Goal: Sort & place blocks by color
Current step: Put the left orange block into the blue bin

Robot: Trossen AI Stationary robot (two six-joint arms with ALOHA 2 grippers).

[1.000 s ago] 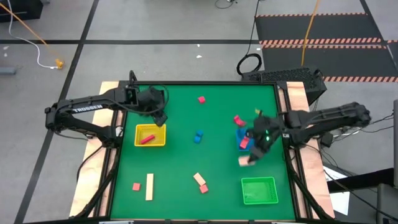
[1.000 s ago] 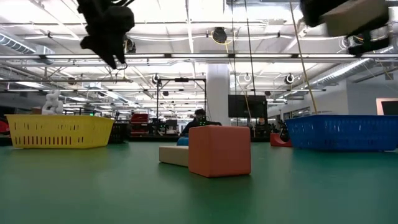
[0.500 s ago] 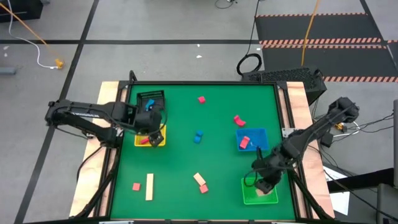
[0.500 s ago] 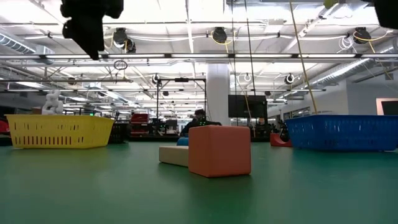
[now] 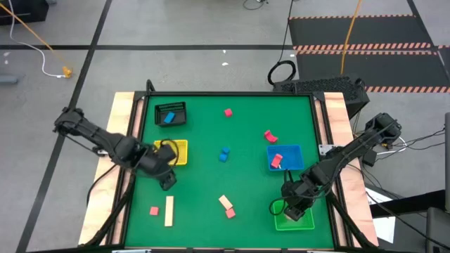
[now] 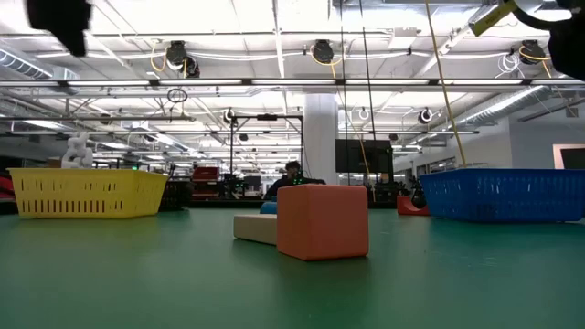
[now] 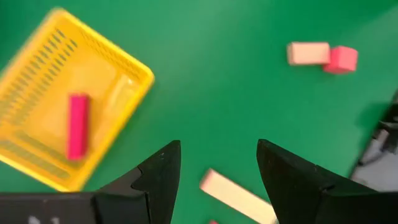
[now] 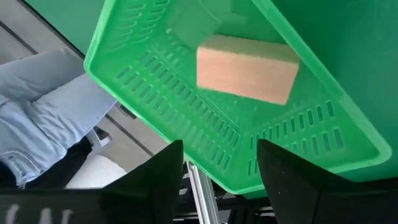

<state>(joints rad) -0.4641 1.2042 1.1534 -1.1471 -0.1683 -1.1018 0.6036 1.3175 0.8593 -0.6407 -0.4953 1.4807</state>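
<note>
My right gripper hovers open over the green tray at the table's near right. A tan block lies flat on the tray's floor beyond the fingers. My left gripper hangs open and empty just nearward of the yellow tray, which holds a red bar. Ahead of it lie a tan bar and a red block. A tan block and a red block lie side by side at near centre.
A black basket at far left holds a blue block. The blue tray at right holds a red block. Loose on the mat are red blocks and a blue block. A person's jeans show beyond the table's near edge.
My right gripper has carried a tan block from beside the blue tray toward the near edge, over the green tray; the block now lies in that tray. My left gripper has swung from the black basket toward the near edge, past the yellow tray.
</note>
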